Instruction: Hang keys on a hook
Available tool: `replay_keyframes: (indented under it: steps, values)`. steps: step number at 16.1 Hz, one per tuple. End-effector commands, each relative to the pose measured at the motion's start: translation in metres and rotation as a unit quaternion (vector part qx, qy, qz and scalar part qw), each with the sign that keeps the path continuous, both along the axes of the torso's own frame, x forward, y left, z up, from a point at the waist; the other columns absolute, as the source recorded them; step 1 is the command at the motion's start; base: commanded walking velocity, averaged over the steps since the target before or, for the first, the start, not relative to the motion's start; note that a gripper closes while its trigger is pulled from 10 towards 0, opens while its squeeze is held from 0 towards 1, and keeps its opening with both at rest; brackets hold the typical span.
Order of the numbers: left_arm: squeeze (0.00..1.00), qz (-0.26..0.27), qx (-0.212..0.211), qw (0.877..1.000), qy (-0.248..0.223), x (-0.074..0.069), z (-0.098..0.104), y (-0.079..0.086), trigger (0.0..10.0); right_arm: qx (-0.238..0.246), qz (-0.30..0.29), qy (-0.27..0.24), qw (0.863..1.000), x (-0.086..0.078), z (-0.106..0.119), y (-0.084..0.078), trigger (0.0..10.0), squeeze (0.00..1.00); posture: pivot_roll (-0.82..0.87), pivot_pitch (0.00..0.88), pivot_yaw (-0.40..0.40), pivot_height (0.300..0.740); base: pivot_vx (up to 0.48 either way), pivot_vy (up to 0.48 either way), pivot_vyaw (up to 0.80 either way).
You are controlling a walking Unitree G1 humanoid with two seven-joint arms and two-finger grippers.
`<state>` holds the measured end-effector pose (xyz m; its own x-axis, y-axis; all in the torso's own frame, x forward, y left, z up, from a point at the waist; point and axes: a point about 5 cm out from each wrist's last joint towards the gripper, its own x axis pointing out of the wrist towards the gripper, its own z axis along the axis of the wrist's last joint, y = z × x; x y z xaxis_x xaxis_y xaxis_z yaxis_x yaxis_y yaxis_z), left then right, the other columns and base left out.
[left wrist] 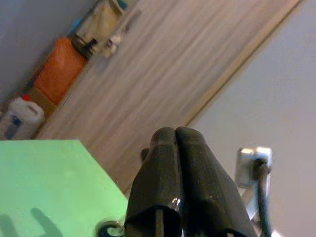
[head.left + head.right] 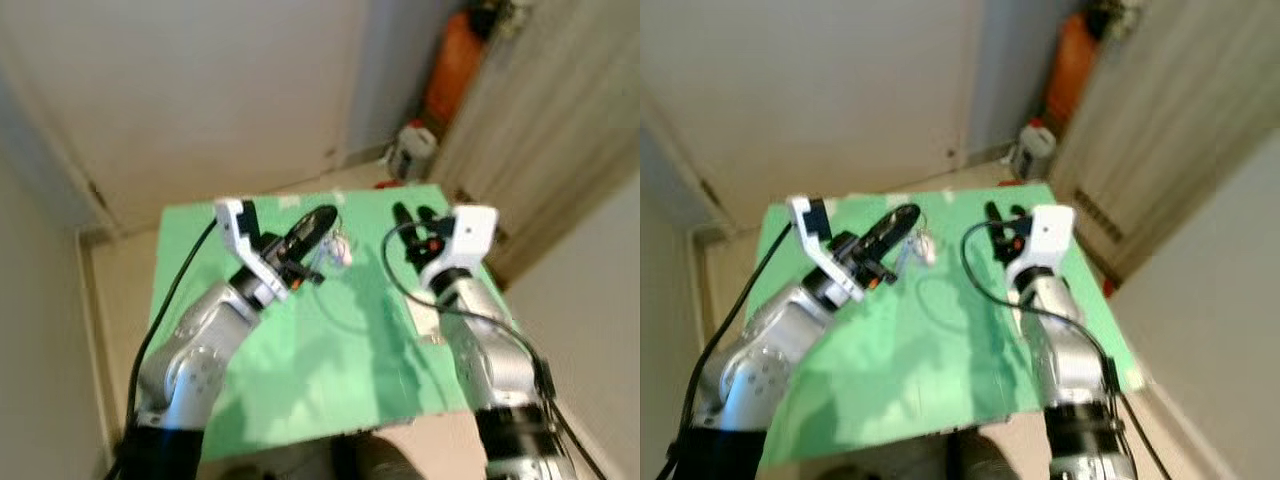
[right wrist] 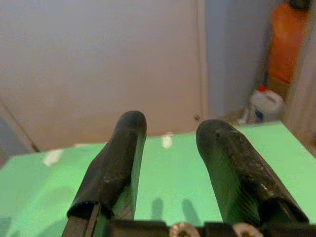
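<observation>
Small silvery keys (image 2: 340, 248) pinched in closed left gripper (image 2: 322, 222) above flat green table (image 2: 300, 370); right gripper (image 2: 412, 220) spread, empty. Carry level, avoid swinging.

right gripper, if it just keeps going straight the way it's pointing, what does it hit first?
Probably nothing near: past the open right gripper lies only bare green table, then the pale wall beyond its far edge. Depth is unclear.

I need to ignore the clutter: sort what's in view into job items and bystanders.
Job:
keys, dangling from the left gripper, whose fingers are shut on them
right gripper, fingers open, above the green table

Lying about:
white jug with red cap, on the floor by the wall
orange object, behind the jug
wooden door
</observation>
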<state>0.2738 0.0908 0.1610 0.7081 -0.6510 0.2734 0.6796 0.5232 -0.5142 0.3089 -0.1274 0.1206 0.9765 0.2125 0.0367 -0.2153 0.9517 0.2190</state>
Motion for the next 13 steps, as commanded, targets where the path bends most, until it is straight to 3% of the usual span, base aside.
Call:
replay_keyframes:
  steps: [1, 11, 13]
  values:
    - [0.00, -0.011, -0.007, 1.000, -0.007, -0.0012, 0.0048, -0.0077, 10.0, -0.007, -0.010, 0.002, 1.000, -0.0008, -0.0012, -0.0076, 10.0, 0.00, 0.07, 0.125, -0.017, 0.740, 0.000, 0.000, -0.80]
    - [0.00, 0.014, 0.002, 0.999, -0.034, 0.0041, 0.0091, -0.0091, 10.0, -0.001, -0.031, -0.002, 1.000, 0.0010, -0.0005, -0.0094, 10.0, 0.00, 0.07, 0.115, -0.008, 0.740, 0.000, 0.000, -0.80]
    - [0.00, 0.011, -0.006, 0.999, -0.041, 0.0036, 0.0114, -0.0092, 10.0, 0.003, -0.033, -0.005, 0.999, 0.0022, 0.0010, -0.0085, 10.0, 0.00, 0.07, 0.109, -0.012, 0.740, 0.000, 0.000, 0.00]
